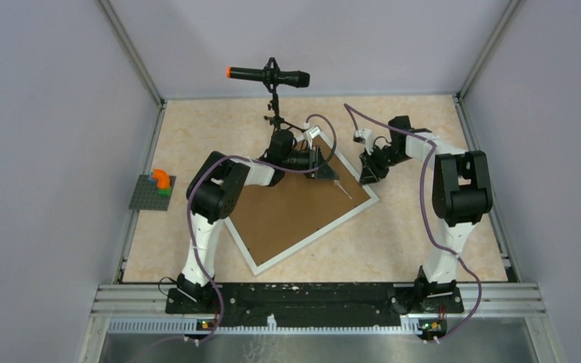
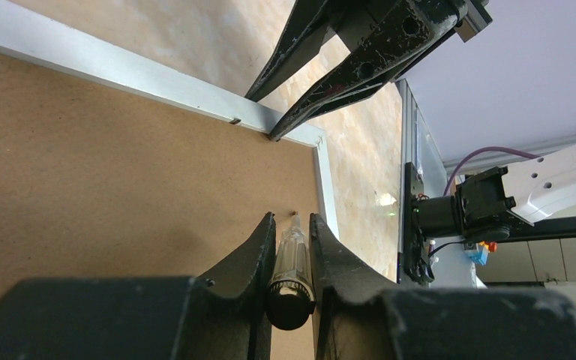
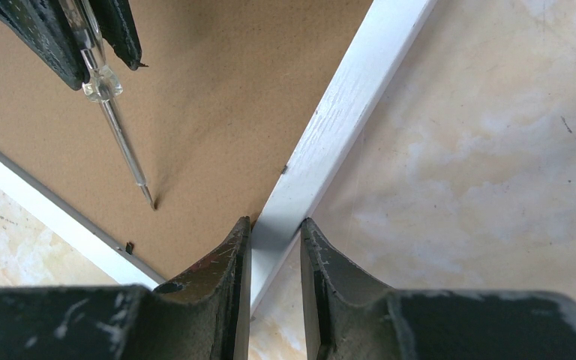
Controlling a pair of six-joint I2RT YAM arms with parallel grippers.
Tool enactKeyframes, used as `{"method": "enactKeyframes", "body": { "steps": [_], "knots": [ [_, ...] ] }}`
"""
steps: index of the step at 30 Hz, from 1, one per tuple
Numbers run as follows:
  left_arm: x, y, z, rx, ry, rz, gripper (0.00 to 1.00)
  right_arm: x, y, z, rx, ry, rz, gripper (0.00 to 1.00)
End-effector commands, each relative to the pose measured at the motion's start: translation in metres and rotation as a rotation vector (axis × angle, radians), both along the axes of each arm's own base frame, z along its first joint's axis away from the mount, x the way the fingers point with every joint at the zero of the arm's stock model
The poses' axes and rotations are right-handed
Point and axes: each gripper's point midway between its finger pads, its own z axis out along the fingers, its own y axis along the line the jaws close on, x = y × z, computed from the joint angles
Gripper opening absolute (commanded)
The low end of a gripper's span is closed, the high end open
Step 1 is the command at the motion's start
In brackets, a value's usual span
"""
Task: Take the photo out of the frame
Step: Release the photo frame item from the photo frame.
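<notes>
Frame (image 1: pixel 302 215) lies face-down on the worktop (image 1: pixel 424 227), photo presumably hidden beneath; left fingers (image 2: pixel 259 240) clench a screwdriver (image 2: pixel 291 259) tip-down on the backing (image 2: pixel 120 165), right fingers (image 3: pixel 232 255) pinch the border (image 3: pixel 345 112). A slip could gouge the backing.

**A:** where's the frame (image 1: pixel 318 236) sitting?
**B:** flat, face down mid table (image 1: pixel 424 242) — turned diamond-wise, one corner toward the far edge, one toward the near edge. Thin white border, brown backing board (image 1: pixel 295 215) up, photo hidden underneath.
</notes>
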Motion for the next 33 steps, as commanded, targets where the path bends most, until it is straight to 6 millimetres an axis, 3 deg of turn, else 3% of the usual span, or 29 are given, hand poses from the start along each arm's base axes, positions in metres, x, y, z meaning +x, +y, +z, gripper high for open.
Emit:
{"method": "enactKeyframes", "body": {
  "steps": [1, 6, 18, 24, 33],
  "knots": [
    [-0.001, -0.001, -0.003, 0.012, -0.01, -0.007, 0.0, 0.016, -0.013, -0.024, -0.088, -0.064, 0.027, 0.0],
    [-0.016, -0.009, -0.008, 0.015, 0.001, -0.053, 0.0, 0.015, -0.012, -0.024, -0.088, -0.063, 0.029, 0.0],
    [-0.032, -0.024, -0.012, 0.014, 0.021, -0.103, 0.0, 0.015, -0.012, -0.024, -0.086, -0.063, 0.032, 0.0],
    [-0.033, -0.024, -0.011, 0.015, 0.021, -0.109, 0.0, 0.015, -0.012, -0.024, -0.086, -0.064, 0.032, 0.0],
    [-0.015, -0.014, 0.014, -0.019, -0.011, -0.073, 0.0, 0.013, -0.013, -0.023, -0.092, -0.067, 0.039, 0.0]
  ]
}}
